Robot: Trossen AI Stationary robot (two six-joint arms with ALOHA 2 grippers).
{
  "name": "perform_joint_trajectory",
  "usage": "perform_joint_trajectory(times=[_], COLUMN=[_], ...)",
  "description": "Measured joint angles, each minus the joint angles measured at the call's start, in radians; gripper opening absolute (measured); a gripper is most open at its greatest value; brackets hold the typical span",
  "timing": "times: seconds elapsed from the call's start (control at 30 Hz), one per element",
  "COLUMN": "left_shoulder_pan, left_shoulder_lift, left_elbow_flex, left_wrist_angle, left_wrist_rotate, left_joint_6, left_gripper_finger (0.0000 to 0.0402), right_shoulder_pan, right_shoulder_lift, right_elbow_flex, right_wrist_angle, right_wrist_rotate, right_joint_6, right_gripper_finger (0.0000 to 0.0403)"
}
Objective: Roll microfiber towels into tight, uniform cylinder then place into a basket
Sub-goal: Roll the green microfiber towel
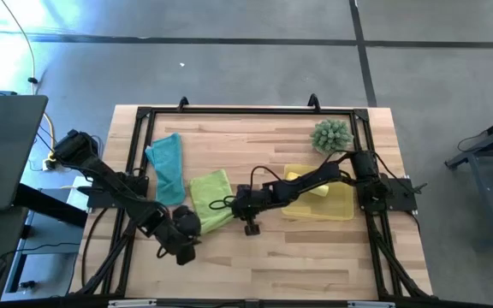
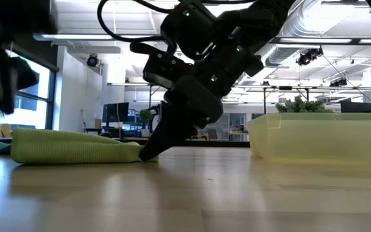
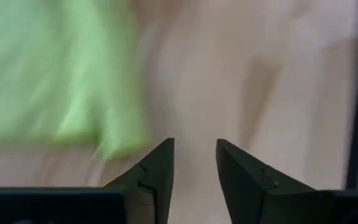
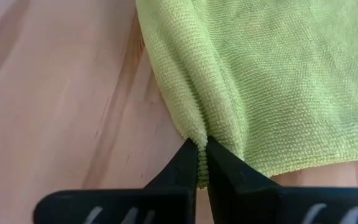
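The lime green towel (image 1: pixel 210 198) lies flat on the wooden table, left of centre; it also shows in the low view (image 2: pixel 76 147). My right gripper (image 1: pixel 231 204) is at its right edge, shut on it (image 4: pixel 202 155). My left gripper (image 1: pixel 191 228) is open by the towel's near left corner, touching nothing; its wrist view shows the towel blurred (image 3: pixel 61 81). The teal towel (image 1: pixel 165 167) lies crumpled at the far left. The yellow towel (image 1: pixel 311 184) lies in the yellow basket (image 1: pixel 341 210). My right gripper pinches a small raised fold at the green towel's right edge (image 4: pixel 197 134) between its two fingers. The fingers slant down from the table's right side, with their tips at the table top (image 2: pixel 148 153). The rest of the towel lies slack on the table.
A spiky green plant (image 1: pixel 332 135) stands at the far right, behind the basket. The basket's wall (image 2: pixel 327 138) is close to the right arm. A black metal frame (image 1: pixel 246 111) runs around the table. Bare wood lies along the near edge.
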Motion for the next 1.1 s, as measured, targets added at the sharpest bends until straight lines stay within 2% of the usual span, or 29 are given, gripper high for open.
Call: perform_joint_trajectory(times=[0.13, 0.23, 0.3, 0.47, 0.6, 0.93, 1.1], left_shoulder_pan=[-0.028, -0.028, -0.022, -0.008, 0.009, 0.015, 0.061], left_shoulder_lift=[0.024, 0.065, 0.104, 0.208, 0.257, 0.269, 0.265], left_elbow_flex=[0.003, 0.002, 0.002, 0.001, 0.002, 0.006, 0.008], left_wrist_angle=[0.144, 0.145, 0.131, 0.126, 0.127, 0.079, 0.05], left_wrist_rotate=[-0.117, -0.219, -0.247, -0.247, -0.252, -0.251, -0.149], left_joint_6=[0.21, 0.264, 0.286, 0.344, 0.354, 0.36, 0.303], left_gripper_finger=[0.0113, 0.0113, 0.0113, 0.0113, 0.0113, 0.0113, 0.0104], right_shoulder_pan=[-0.007, -0.007, -0.008, -0.018, -0.022, -0.023, -0.023], right_shoulder_lift=[0.0, 0.0, 0.0, 0.002, 0.003, 0.003, 0.003], right_elbow_flex=[0.0, 0.0, 0.0, -0.002, -0.003, -0.003, -0.003], right_wrist_angle=[-0.003, -0.002, -0.002, -0.006, -0.008, -0.008, -0.008], right_wrist_rotate=[-0.043, -0.053, -0.089, -0.234, -0.28, -0.281, -0.28], right_joint_6=[0.083, 0.145, 0.197, 0.311, 0.313, 0.312, 0.312], right_gripper_finger=[0.0003, 0.0003, 0.0003, 0.0003, 0.0003, 0.0003, 0.0003])
